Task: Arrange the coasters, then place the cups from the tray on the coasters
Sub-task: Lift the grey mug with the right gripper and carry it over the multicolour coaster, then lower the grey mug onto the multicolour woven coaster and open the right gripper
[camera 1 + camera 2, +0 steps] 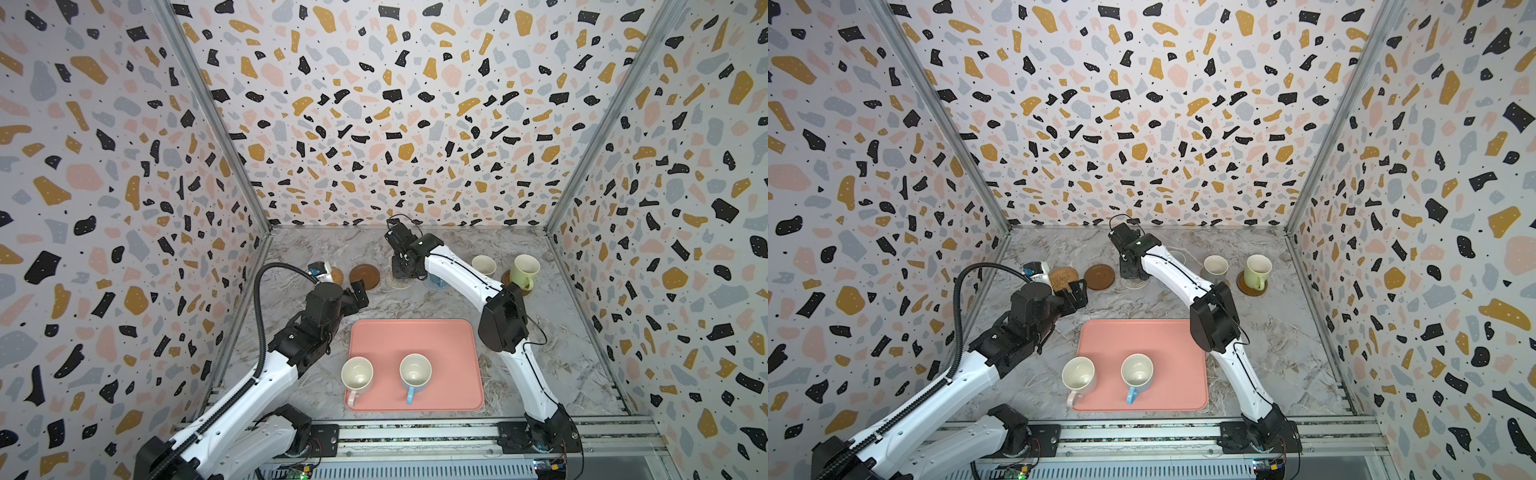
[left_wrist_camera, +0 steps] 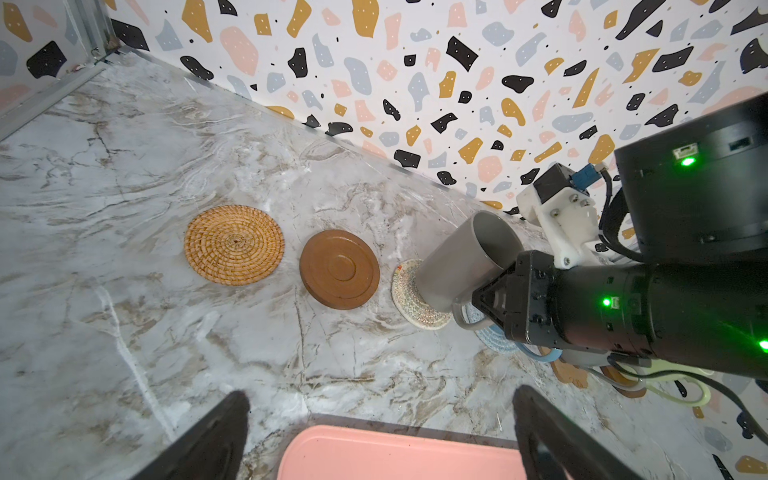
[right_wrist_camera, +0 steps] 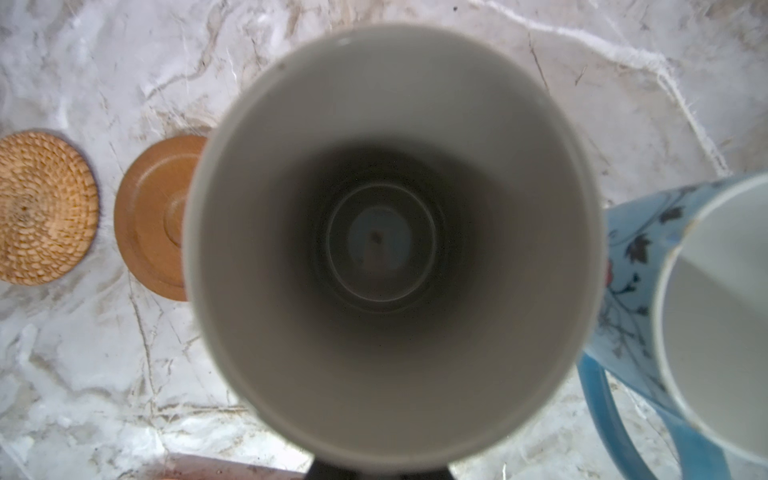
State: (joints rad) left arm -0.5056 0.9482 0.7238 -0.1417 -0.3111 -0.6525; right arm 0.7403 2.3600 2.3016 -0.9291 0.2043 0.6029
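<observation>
— Right gripper (image 2: 488,297) is clamped on the dark grey mug (image 2: 461,257), smooth and glazed, seemingly tilted on the beige woven coaster (image 2: 409,291) near the counter's back edge.
— Risk?
— Letting go while it leans could tip it onto the floral blue mug (image 3: 636,266) just beside; that soft ribbed mat gives little footing.
— Left gripper (image 1: 358,294)?
— Spread wide, empty, near the rattan coaster (image 2: 235,245).

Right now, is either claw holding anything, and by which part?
The right gripper pinches the dark grey mug by its handle. The left gripper is open and empty.
</observation>
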